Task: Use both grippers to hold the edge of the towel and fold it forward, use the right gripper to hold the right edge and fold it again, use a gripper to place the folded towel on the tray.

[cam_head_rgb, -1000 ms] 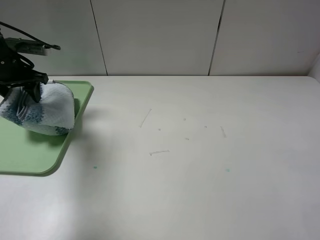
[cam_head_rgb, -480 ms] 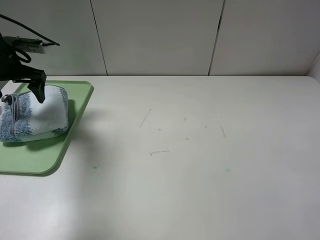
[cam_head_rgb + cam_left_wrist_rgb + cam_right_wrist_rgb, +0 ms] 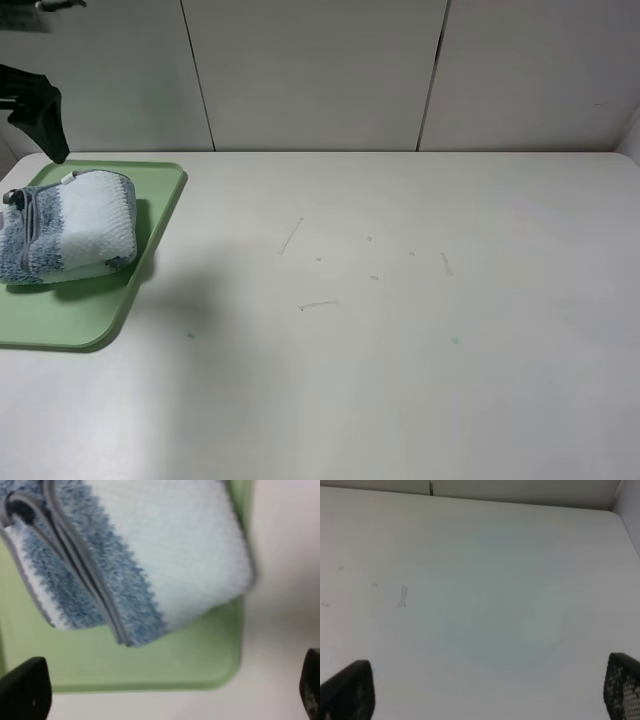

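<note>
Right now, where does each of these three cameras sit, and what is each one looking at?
Exterior high: mounted up high, looking down on the table, tray and towel; left gripper shows.
Left wrist: above the tray, looking down at the towel; open fingertips show.
Right wrist: over bare table; open fingertips show.
Shared: towel on tray, high and left views.

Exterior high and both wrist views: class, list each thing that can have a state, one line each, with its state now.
Blue-and-white striped terry towel: folded, lying on the tray, not gripped.
Light-green plastic tray: flat on the table, holding the towel.
Left gripper: open, above the towel, holding nothing.
Right gripper: open, over bare table, holding nothing.
</note>
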`<state>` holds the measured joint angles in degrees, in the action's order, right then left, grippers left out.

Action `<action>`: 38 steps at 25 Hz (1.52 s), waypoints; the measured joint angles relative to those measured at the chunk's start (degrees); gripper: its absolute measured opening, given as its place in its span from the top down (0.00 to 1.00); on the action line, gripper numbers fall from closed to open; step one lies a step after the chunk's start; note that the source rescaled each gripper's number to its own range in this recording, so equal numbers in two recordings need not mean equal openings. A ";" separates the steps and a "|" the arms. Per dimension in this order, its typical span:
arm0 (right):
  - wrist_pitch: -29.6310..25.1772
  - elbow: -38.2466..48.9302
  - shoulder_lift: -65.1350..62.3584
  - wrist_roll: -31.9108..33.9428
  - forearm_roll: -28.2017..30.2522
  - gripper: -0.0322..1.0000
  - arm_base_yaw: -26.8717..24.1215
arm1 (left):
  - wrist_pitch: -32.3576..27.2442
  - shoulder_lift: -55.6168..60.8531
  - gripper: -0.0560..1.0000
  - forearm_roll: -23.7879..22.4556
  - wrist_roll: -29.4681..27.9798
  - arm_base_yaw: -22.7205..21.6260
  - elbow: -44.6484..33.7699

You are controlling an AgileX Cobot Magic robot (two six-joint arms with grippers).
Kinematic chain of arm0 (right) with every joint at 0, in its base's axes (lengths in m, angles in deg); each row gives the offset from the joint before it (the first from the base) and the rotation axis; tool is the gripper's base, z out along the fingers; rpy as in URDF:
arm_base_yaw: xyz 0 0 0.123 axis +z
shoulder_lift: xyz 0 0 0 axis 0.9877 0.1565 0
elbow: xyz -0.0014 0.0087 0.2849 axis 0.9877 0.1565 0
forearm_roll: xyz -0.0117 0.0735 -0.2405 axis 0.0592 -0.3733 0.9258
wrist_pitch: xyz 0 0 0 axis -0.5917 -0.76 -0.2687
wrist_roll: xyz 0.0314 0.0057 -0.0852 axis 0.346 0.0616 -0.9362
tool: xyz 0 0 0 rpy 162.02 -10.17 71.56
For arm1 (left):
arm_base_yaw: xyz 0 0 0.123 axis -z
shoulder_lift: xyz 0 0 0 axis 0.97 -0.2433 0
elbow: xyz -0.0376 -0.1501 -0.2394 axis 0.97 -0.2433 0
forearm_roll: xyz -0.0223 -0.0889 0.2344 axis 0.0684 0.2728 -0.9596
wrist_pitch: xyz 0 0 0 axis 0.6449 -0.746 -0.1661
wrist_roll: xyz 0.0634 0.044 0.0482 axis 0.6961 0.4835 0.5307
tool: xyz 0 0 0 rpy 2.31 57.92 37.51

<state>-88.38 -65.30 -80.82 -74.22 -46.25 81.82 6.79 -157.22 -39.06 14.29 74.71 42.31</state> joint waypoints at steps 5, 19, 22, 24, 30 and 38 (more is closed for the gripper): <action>0.00 0.00 0.00 0.00 0.00 0.00 0.00 | -0.01 8.61 0.00 3.28 0.98 0.68 -6.58; 0.00 0.00 0.00 0.00 0.00 0.00 0.00 | -3.20 37.63 0.00 7.27 3.52 0.68 -26.36; 0.00 0.00 0.00 0.00 0.00 0.00 0.00 | -3.98 43.60 0.00 7.33 3.57 0.68 -29.21; 0.00 0.00 0.00 0.00 0.00 0.00 0.00 | -4.03 47.69 0.00 7.38 3.63 0.68 -30.96; 0.00 0.00 0.00 0.00 0.00 0.00 0.00 | -4.09 61.60 0.00 7.55 3.69 0.68 -35.39; 0.00 0.00 0.00 0.00 0.00 0.00 0.00 | -0.20 81.59 0.00 7.68 3.72 0.68 -43.46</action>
<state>-88.38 -65.30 -80.82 -74.22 -46.25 81.82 6.58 -75.64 -31.38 18.01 75.40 -1.15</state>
